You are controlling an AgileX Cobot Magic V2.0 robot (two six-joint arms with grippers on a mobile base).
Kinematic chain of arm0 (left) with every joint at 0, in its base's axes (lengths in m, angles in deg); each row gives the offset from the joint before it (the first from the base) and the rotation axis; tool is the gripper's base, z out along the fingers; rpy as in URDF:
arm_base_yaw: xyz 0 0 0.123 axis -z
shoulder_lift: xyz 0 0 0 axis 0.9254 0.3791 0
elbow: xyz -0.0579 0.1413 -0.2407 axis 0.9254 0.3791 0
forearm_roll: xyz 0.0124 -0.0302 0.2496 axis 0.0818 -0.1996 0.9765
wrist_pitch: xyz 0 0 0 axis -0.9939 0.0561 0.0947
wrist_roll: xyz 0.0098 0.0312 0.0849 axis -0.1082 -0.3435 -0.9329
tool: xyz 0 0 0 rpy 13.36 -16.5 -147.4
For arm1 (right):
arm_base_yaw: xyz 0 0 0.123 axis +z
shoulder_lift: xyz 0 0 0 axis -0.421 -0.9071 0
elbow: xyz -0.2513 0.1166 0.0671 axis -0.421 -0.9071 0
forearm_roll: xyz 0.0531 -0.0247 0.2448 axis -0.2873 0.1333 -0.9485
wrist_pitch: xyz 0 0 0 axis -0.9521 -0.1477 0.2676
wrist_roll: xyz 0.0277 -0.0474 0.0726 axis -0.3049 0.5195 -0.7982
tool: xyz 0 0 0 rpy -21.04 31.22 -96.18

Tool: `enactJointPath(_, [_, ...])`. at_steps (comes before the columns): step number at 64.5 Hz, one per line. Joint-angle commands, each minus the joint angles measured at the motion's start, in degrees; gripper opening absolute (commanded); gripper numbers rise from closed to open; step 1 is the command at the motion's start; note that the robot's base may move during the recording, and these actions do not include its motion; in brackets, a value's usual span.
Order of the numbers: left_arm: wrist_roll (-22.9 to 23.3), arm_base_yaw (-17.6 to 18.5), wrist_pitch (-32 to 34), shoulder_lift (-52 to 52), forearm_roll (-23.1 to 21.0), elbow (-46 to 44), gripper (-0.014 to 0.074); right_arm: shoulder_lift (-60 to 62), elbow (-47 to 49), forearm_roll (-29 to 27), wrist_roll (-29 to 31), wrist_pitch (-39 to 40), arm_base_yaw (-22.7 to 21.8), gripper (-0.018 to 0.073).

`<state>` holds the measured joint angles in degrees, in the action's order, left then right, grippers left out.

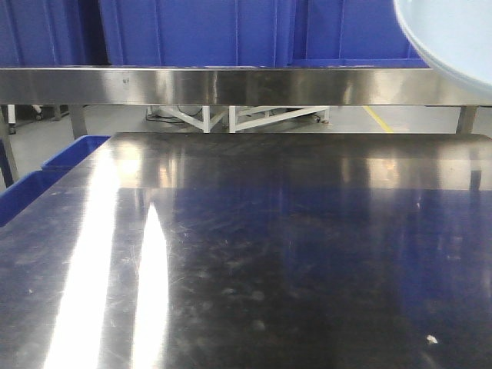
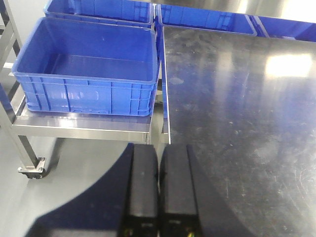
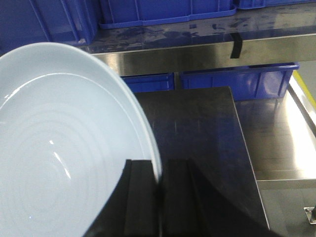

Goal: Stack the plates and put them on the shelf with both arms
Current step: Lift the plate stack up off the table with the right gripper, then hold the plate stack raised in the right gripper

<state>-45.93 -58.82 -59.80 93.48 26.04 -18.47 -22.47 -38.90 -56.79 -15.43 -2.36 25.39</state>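
The step in hand looks like the carry toward the shelf (image 1: 231, 84). One plate (image 3: 59, 148) is up off the surface (image 1: 269, 254), and from the front it shows only as a pale arc in the upper right corner, level with the blue crates (image 1: 200, 31). No second plate shows in any view, so I cannot tell whether the stack is made.

To do the carry well, hold the plate close to level. It is pinched at a single spot on its rim, nearly all of its body hangs out to the left of that grip, and the smooth glaze could slip or pivot there. The task calls for both arms, so a second grip on the opposite rim would steady it before the reach. The rim must pass above the shelf's brushed front rail, not meet it. It should settle on the bare strip in front of the crates, because the crates fill the far part of the shelf.

The right fingers (image 3: 148, 182) are closed on the plate's near right rim, one left and one right of its edge. The wrist points toward the far shelf, high over the right part of the surface.

The left fingers (image 2: 150, 163) are pressed nearly together with only a thin slit between them and hold nothing. That arm hangs low over the near left edge of the surface, aimed far, with an empty blue crate (image 2: 89, 94) on a wheeled steel rack just to its left.
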Motion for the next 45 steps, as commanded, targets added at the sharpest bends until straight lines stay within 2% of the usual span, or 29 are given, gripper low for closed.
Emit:
enactJointPath(1, [0.46, -0.08, 4.68, 0.01, -0.4, -1.67, 0.0087, 3.83, -1.05, 0.2, 0.23, 4.15, -0.75, 0.0025])
enactJointPath(45, [0.46, -0.08, 4.68, 0.01, -0.4, -1.67, 0.0087, 6.82, -2.81, 0.15, 0.23, 3.37, -0.75, 0.0025])
